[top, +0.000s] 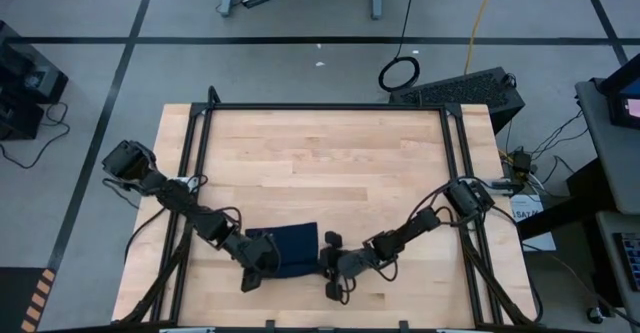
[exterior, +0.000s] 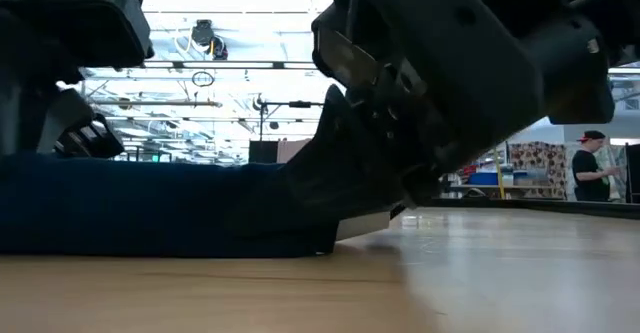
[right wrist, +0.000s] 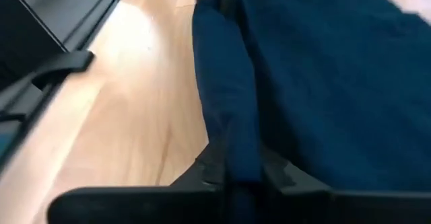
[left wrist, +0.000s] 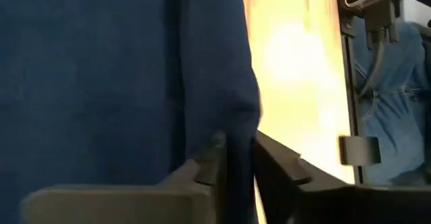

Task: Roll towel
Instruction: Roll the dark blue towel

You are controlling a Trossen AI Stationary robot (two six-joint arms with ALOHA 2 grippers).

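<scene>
Left to right: your left tool (top: pixel 262 263) pinches the towel's (top: pixel 292 250) left edge; the towel, partly rolled, lies at the table's (top: pixel 320 163) near edge; your right tool (top: pixel 330 261) is clamped on its right-hand fold. Expect soft, thin, limp cloth; hold both roll ends.

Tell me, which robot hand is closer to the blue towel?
Neither: the left gripper pinches the towel at its left edge, and the right gripper pinches a fold at its right edge.
</scene>
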